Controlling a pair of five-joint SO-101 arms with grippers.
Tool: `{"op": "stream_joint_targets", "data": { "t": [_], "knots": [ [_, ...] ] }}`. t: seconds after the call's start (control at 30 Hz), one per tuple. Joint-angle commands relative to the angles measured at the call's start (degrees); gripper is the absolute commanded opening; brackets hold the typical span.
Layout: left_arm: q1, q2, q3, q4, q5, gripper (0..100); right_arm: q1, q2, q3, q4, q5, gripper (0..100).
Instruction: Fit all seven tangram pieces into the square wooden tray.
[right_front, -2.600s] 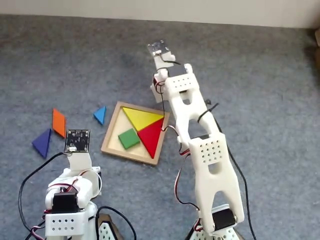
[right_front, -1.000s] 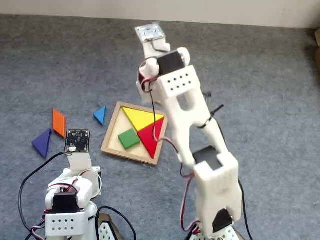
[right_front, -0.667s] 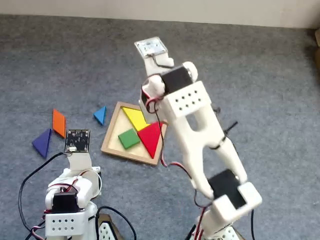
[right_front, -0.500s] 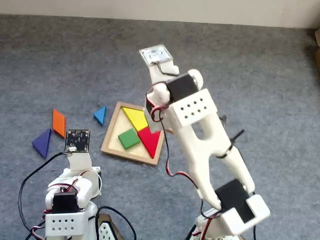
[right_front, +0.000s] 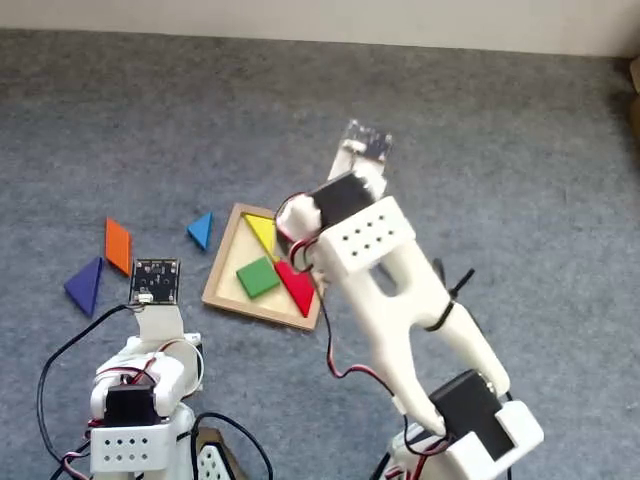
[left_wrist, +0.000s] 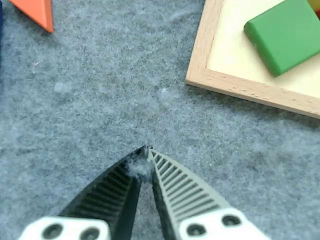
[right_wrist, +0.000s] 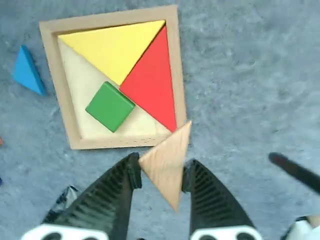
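Observation:
The square wooden tray (right_front: 221, 252) holds a yellow triangle (right_wrist: 112, 47), a red triangle (right_wrist: 152, 82) and a green square (right_wrist: 110, 106). My right gripper (right_wrist: 162, 167) hangs above the carpet just off the tray's (right_wrist: 175, 60) edge, shut on a plain wooden triangle (right_wrist: 167, 157). The right arm (right_front: 375, 270) covers the tray's right side in the high view. A light blue triangle (right_front: 201, 230), an orange parallelogram (right_front: 118, 245) and a dark blue triangle (right_front: 85, 283) lie loose left of the tray. My left gripper (left_wrist: 145, 151) is shut on nothing, low over the carpet near the tray's (left_wrist: 250, 89) corner.
Grey carpet covers the whole work area. The left arm (right_front: 140, 395) sits folded at the near left, its camera board (right_front: 155, 282) between the loose pieces and the tray. A pale wall strip runs along the far edge.
The right arm has lifted from the carpet behind the tray and swung back toward the tray's right side, carrying the wooden triangle. The left arm has not moved.

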Motion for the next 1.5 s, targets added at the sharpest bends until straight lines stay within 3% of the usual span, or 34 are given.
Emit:
{"op": "stream_joint_targets", "data": {
  "t": [0.0, 0.3, 0.53, 0.73, 1.07, 1.3, 1.47],
  "knots": [
    [-0.6, -2.7, 1.1, 0.3, -0.3, 0, -3.7, 0.7, 5.3, -9.2, -6.0, 5.1],
    [-0.6, -2.7, 1.1, 0.3, -0.3, 0, -4.5, 9.4, 10.5, -23.5, -6.2, 5.6],
    [-0.6, -2.7, 1.1, 0.3, -0.3, 0, -4.4, 15.2, 10.4, -23.8, -6.3, 6.9],
    [-0.6, -2.7, 1.1, 0.3, -0.3, 0, -4.8, 15.1, 10.4, -23.6, -5.9, 20.0],
    [-0.6, -2.7, 1.1, 0.3, -0.3, 0, -6.7, 9.6, 10.4, -23.2, -5.3, 19.8],
    [-0.6, -2.7, 1.1, 0.3, -0.3, 0, -4.5, -4.5, 11.3, -22.7, 4.3, 18.2],
    [-0.6, -2.7, 1.1, 0.3, -0.3, 0, -0.7, -9.1, 14.6, -19.6, 16.9, 0.0]
  ]
}}
